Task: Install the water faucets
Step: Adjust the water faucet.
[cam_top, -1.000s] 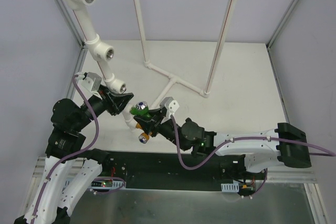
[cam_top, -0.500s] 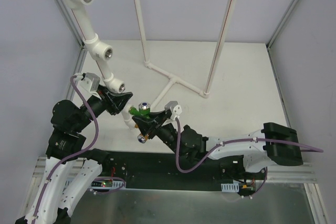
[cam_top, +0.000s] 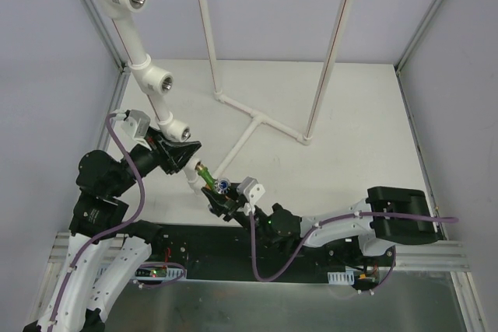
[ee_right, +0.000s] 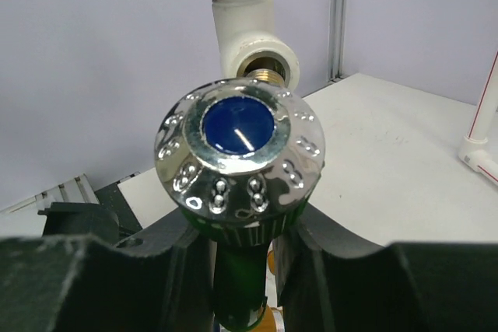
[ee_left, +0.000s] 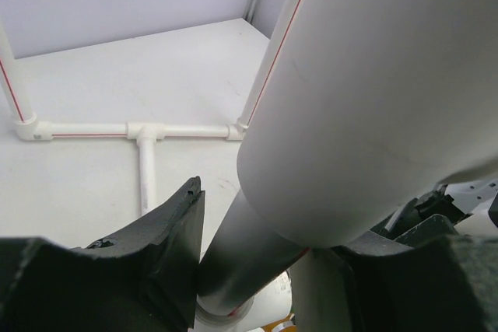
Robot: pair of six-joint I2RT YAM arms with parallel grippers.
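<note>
One tilt of the right gripper [ee_right: 241,245], clamped on the green plastic faucet [ee_right: 240,162], could cross-thread the white plastic pipe's [ee_right: 243,27] brass socket [ee_right: 266,74]

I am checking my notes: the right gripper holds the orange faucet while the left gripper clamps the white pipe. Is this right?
Not quite: the faucet in the right gripper is green, as the right wrist view shows. The left gripper does clamp the white pipe.
</note>
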